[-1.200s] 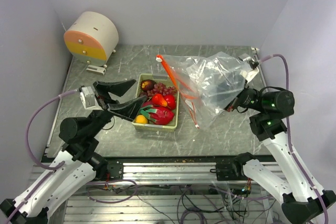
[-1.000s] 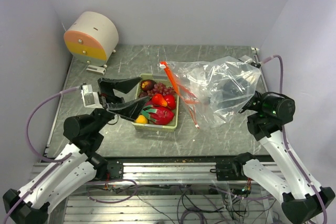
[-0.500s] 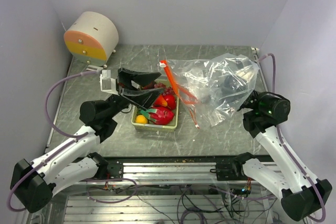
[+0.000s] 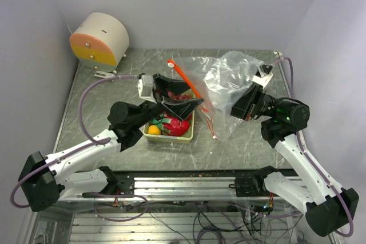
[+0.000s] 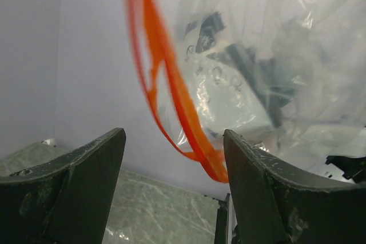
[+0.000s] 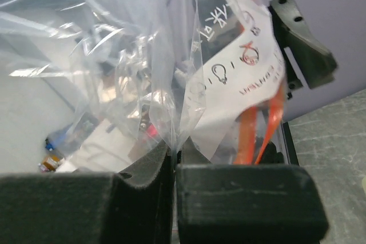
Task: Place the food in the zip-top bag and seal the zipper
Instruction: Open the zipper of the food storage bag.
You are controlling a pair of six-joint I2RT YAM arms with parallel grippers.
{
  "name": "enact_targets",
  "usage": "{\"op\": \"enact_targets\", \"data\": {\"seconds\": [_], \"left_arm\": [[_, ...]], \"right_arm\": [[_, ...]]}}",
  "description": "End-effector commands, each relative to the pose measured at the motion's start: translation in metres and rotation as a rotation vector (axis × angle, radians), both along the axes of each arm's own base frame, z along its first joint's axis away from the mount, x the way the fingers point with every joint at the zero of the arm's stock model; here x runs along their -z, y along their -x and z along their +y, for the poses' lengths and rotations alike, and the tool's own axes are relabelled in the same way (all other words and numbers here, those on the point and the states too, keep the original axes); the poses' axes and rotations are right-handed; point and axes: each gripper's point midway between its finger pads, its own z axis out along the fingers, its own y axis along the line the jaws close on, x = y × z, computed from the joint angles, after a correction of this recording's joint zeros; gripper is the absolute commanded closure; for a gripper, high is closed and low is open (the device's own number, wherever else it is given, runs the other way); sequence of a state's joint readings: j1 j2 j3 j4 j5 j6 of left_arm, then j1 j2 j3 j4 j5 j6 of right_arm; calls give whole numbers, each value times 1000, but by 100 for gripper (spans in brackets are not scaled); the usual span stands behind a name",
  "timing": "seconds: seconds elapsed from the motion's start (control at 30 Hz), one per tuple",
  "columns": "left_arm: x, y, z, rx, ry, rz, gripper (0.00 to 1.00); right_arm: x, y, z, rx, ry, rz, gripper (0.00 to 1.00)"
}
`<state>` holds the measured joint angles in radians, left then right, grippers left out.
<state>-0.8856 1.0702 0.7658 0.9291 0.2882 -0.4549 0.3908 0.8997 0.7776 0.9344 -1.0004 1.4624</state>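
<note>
My right gripper (image 6: 174, 161) pinches the clear zip-top bag (image 4: 229, 81) shut-jawed and holds it up, my left gripper (image 4: 178, 94) stands wide open at its orange zipper (image 5: 171, 84), and the food (image 4: 176, 125) lies in the green tray (image 4: 169, 138).

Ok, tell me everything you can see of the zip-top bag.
The zip-top bag is clear, crinkled plastic film with an orange zipper along its mouth and a white printed label on one side. The zipper's two strips stand apart in a loop, so it is unsealed. The right gripper is shut on a fold of the film and holds the bag up over the right half of the table. The open left gripper faces the zipper; whether it touches cannot be told.
</note>
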Motion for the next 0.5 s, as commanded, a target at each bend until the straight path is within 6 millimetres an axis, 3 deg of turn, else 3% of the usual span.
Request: {"op": "enact_targets", "data": {"seconds": [0.0,0.3,0.47], "left_arm": [[-8,-1,-1,-22,19,-42,19],[10,41,26,37,-1,-156,8],[12,45,29,25,-46,-178,8]], "right_arm": [[-6,11,-3,-13,-15,-44,100],[-14,13,-4,-12,-16,-62,100],[-15,16,-5,-20,-23,-65,100]]}}
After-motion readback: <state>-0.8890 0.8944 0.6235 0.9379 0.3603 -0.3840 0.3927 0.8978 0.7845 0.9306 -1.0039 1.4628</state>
